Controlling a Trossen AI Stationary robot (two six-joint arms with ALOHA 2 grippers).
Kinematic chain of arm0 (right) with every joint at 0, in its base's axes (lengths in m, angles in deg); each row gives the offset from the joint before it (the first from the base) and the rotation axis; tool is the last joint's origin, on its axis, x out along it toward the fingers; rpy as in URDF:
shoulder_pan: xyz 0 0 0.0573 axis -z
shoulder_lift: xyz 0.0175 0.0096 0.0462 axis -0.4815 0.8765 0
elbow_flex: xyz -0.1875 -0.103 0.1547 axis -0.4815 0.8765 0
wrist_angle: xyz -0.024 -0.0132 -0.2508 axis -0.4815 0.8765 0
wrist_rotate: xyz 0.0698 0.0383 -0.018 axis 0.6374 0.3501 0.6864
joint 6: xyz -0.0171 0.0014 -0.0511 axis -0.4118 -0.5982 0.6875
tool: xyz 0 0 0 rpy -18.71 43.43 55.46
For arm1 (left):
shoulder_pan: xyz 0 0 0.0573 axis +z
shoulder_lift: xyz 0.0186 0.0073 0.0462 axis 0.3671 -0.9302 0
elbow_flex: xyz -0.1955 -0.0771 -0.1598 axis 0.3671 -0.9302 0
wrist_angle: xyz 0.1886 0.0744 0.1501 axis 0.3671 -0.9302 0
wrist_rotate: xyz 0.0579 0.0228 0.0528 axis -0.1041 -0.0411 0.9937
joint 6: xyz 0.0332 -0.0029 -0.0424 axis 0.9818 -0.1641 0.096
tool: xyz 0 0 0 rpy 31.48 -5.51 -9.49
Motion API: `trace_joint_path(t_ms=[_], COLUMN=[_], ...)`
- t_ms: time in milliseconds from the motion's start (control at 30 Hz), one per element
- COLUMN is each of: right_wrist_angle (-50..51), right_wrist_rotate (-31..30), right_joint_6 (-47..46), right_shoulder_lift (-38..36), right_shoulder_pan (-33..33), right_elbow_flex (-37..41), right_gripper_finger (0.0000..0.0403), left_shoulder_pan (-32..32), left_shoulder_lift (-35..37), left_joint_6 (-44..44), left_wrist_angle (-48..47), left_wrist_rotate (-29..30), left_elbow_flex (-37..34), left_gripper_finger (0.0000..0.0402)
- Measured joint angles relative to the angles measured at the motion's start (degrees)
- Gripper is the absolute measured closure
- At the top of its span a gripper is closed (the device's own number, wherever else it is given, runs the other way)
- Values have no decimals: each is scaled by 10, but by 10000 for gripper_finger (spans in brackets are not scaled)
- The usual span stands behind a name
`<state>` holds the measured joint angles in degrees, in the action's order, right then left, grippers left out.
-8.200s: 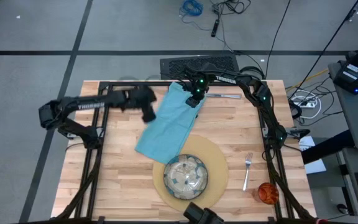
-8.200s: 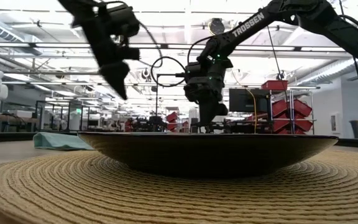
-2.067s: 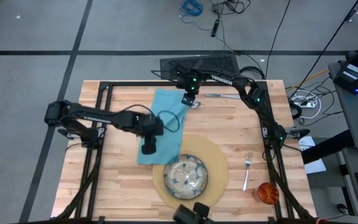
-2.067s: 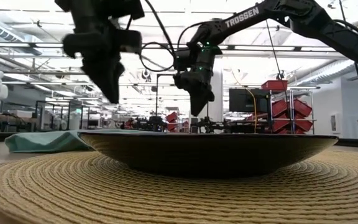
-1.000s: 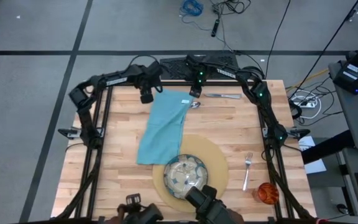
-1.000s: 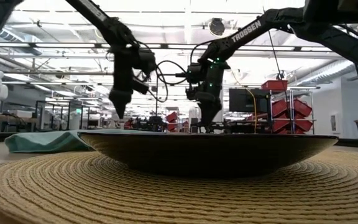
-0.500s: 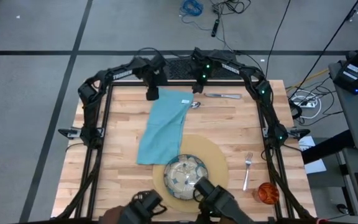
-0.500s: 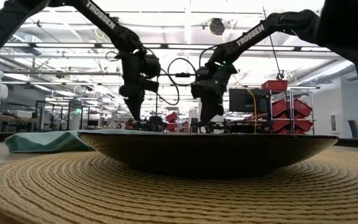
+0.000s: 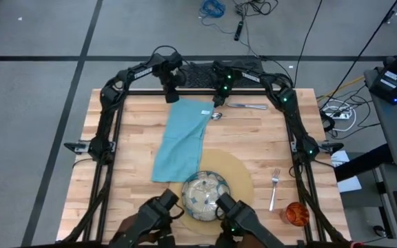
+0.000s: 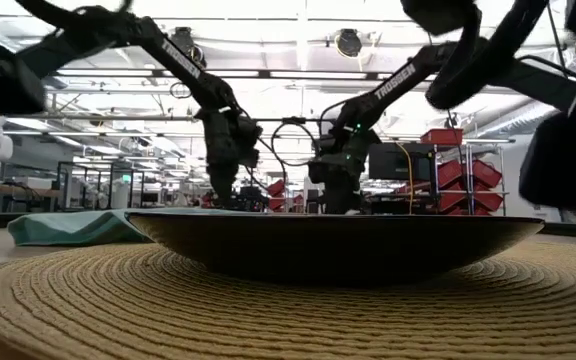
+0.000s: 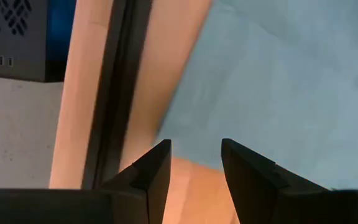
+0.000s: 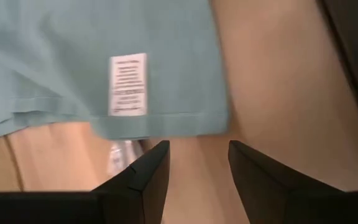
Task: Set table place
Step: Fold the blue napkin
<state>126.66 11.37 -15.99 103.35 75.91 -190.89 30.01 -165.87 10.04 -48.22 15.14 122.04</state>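
Tabletop (image 9: 253, 148) bears the napkin (image 9: 183, 138), its far corners below both open, empty claws.

Teal napkin (image 9: 182, 137) flat beside placemat (image 9: 236, 173).

We see the table (image 9: 129, 186), pale planks in a black frame. On it lies a round placemat (image 9: 241, 180) near the front edge. A teal napkin (image 9: 182, 140) stretches from the placemat toward the far edge, by a spoon (image 9: 217, 116) and knife (image 9: 248, 106). Right of the placemat lie a fork (image 9: 273, 187) and orange cup (image 9: 296, 213).
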Motion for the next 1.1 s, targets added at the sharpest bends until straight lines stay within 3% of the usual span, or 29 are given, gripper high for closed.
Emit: trace_joint_path(t_ms=[400,1100], right_wrist_angle=[-31,-52], right_wrist_rotate=[-4,-1], right_joint_6=[-17,-45], right_shoulder_lift=[6,25], right_shoulder_pan=[0,-7], right_elbow_flex=[-27,-27], right_gripper_finger=[245,245], left_shoulder_pan=[12,5], left_shoulder_lift=[-32,-42], left_joint_6=[12,0], left_wrist_angle=[7,-28], left_wrist_rotate=[30,-8], left_elbow_flex=[33,26], left_gripper_finger=[273,273])
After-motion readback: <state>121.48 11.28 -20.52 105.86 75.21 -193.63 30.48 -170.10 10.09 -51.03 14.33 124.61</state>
